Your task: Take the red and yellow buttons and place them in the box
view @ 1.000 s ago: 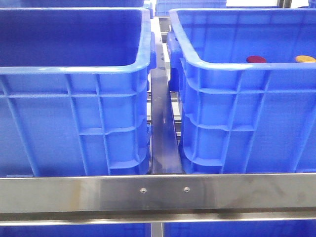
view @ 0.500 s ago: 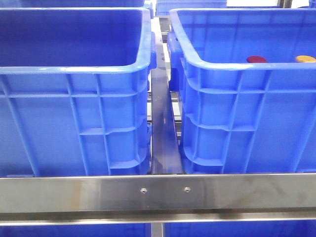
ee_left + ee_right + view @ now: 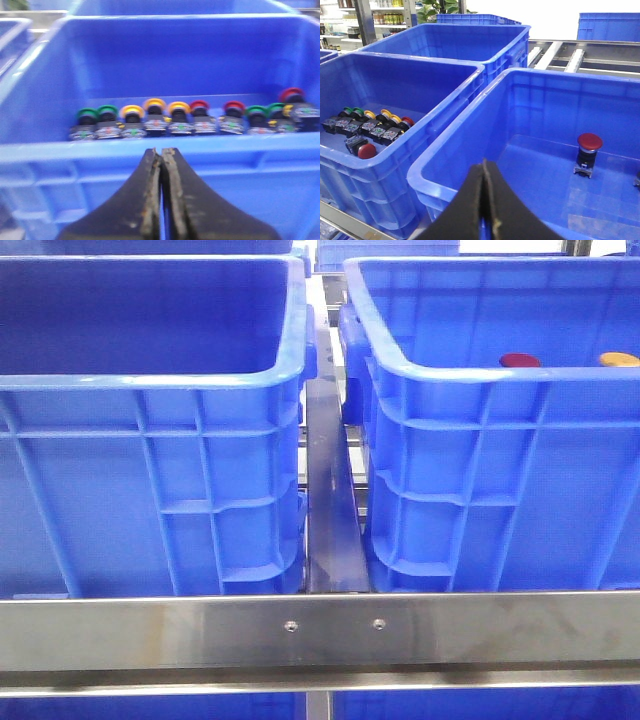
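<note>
Left wrist view: my left gripper, jaws pressed together, faces the row of red-, yellow- and green-capped push buttons in the supply crate.
Right gripper is likewise closed and empty above the big blue ribbed plastic box, which holds one red-capped button (probably already delivered). I'd spread the left jaws, then drop squarely over a yellow cap, clear of its neighbours.

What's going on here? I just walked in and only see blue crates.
Nothing is being handled right now. The left gripper and right gripper are both shut and hold nothing. The left crate holds a row of green, yellow and red push buttons. The right crate has a red button standing inside; the front view shows a yellow one beside it.
</note>
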Motion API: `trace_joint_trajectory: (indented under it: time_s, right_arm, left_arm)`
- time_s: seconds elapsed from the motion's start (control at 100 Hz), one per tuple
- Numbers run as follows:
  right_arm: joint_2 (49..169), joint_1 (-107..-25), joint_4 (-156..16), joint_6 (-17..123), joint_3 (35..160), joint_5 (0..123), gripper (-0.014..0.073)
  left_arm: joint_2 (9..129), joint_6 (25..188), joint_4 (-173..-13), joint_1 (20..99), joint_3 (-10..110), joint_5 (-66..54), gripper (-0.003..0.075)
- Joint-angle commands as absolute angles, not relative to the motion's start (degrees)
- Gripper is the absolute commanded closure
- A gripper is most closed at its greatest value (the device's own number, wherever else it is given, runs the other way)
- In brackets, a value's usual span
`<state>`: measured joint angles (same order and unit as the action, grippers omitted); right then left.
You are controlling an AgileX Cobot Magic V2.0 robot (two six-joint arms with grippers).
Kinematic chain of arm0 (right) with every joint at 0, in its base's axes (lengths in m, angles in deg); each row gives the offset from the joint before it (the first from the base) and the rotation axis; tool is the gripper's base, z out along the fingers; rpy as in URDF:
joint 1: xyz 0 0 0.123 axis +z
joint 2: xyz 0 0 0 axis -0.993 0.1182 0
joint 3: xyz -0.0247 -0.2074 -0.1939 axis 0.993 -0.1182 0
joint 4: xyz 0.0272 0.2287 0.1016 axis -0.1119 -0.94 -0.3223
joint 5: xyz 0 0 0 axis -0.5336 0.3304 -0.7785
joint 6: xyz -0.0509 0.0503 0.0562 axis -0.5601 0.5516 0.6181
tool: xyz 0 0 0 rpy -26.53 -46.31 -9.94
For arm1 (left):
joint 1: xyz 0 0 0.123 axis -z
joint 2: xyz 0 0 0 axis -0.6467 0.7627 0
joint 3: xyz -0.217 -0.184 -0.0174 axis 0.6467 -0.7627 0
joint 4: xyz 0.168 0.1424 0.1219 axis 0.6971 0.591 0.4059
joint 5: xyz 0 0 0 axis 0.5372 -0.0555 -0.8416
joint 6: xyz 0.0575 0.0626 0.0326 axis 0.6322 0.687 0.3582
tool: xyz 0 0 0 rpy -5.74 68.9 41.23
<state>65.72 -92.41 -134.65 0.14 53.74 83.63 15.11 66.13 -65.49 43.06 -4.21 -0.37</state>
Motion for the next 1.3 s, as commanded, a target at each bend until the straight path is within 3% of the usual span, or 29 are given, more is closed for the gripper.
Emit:
trace_joint_trajectory:
  time_s: [0.0,0.18,1.29]
  right_arm:
    - [66.07,-92.58,-136.87,-0.44,55.13,83.29,0.0662]
    - [66.07,-92.58,-136.87,-0.44,55.13,83.29,0.0662]
    - [66.14,-92.58,-137.28,-0.44,55.13,83.27,0.0662]
  left_arm:
    - [13.52,63.92,-63.87,42.31,-5.01,6.79,0.0740]
    - [9.09,64.07,-64.61,42.31,-10.90,9.14,0.0740]
    - [9.30,64.28,-64.78,37.89,-10.77,5.60,0.0740]
